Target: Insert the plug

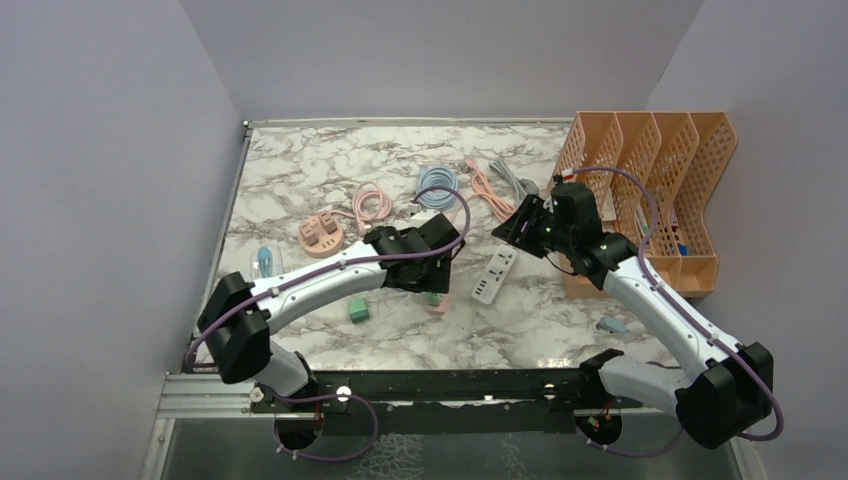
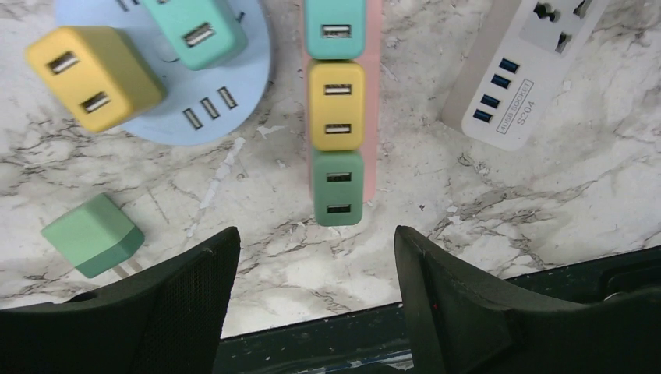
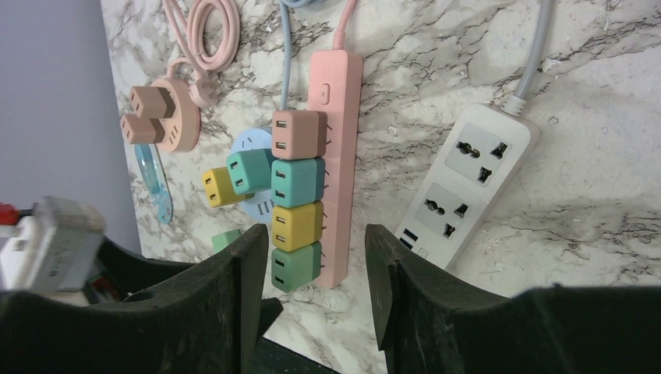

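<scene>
A pink power strip (image 2: 372,93) lies on the marble table with a row of cube plugs seated in it. The dark green plug (image 2: 338,189) is the last of the row, next to a yellow plug (image 2: 337,105). My left gripper (image 2: 316,238) hovers just short of that green plug, open, with only bare table between its fingers (image 2: 195,296). In the right wrist view the strip (image 3: 337,156) carries pink, teal, yellow and green plugs (image 3: 295,266). My right gripper (image 3: 312,241) hangs above the table, open and empty. Another green plug (image 2: 92,234) lies loose on the table.
A white power strip (image 1: 495,275) lies between the two grippers. A blue round hub (image 2: 226,86) holds a yellow and a teal plug. A pink round hub (image 1: 322,235) stands farther back on the left, coiled cables (image 1: 437,185) lie at the back in the middle, and an orange file rack (image 1: 650,190) stands on the right.
</scene>
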Motion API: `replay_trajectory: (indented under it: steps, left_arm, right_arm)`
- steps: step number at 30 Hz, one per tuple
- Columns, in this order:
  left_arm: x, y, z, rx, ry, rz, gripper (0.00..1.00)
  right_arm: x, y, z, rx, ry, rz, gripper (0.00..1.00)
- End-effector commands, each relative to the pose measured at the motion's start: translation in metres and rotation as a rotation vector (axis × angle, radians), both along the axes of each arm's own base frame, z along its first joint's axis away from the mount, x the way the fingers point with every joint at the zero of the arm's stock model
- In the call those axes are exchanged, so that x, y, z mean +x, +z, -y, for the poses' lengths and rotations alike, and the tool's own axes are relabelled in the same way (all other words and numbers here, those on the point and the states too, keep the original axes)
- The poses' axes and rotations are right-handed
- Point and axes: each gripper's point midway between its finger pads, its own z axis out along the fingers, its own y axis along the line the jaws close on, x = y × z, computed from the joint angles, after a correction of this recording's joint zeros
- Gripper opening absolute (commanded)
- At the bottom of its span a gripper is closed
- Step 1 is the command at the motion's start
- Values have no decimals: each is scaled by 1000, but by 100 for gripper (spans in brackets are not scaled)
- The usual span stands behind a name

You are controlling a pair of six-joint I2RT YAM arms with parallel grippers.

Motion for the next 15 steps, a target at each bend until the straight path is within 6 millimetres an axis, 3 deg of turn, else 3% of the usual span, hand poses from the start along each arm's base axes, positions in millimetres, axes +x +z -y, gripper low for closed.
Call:
replay_trajectory:
  steps: [1,6,9,15]
  left_arm:
    - [8,2,-48,10,161,42,74]
    - [10,-5,-103,-46,375,31,78]
    - [1,-20,-129,-50,477,17,83]
    - [-13,-57,-150,-24,524,-58,84]
  right_arm:
    - [3,6,3,3,-23,10,49]
    - [2,2,1,7,-14,-2,48]
    - [1,1,-1,14,-10,-6,48]
    - [1,-2,-3,25,-4,-18,48]
